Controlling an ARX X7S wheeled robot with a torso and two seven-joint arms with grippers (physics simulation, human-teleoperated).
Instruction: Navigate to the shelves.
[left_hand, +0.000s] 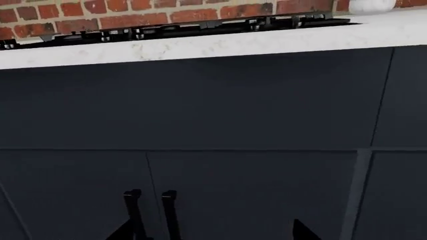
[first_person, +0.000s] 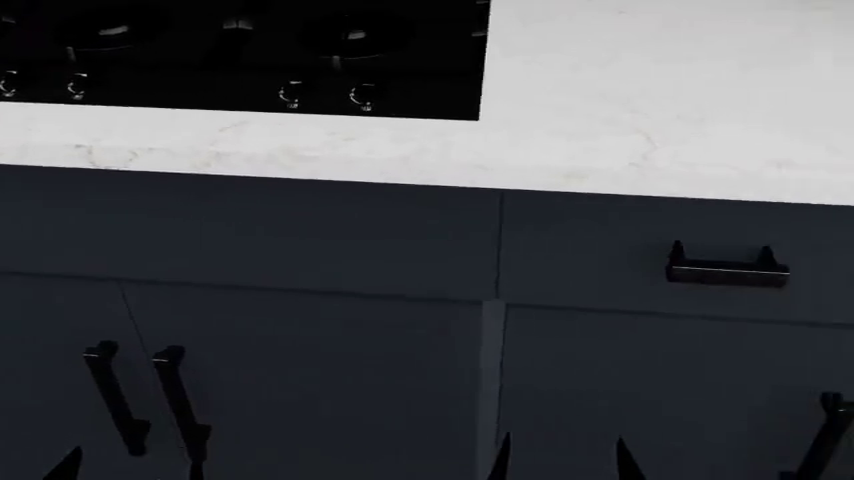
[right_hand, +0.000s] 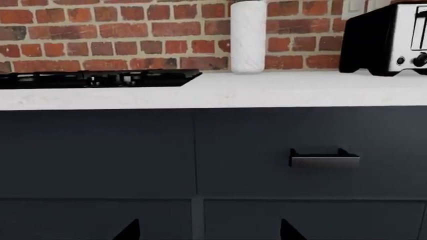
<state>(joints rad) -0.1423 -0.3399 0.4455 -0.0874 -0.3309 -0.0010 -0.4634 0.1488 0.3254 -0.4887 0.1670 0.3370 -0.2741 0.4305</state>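
**No shelves in sight: the robot faces the cooktop counter**

Nearest to the cameras, the right gripper (right_hand: 208, 231) shows only two dark fingertips at the frame edge, set well apart, so it stands wide and carries nothing. The left gripper (left_hand: 220, 232) shows as dark slivers only; whether it is wide or narrow I cannot tell.

Just ahead of both grippers is a run of dark cabinet fronts (first_person: 307, 330). A drawer handle (right_hand: 324, 160) sits ahead of and above the right gripper, and a pair of door handles (left_hand: 152, 212) lies close before the left.

Above them is the white counter (first_person: 641, 110), holding a black cooktop (first_person: 240, 50) beyond the left gripper. Farther off, beyond the right gripper, a white cylinder (right_hand: 248, 35) and a toaster (right_hand: 387, 40) stand against the brick wall (right_hand: 100, 35).

No shelves appear in any view. The navigation looks barely begun: the base probably has to turn away from this counter and drive on to find them.
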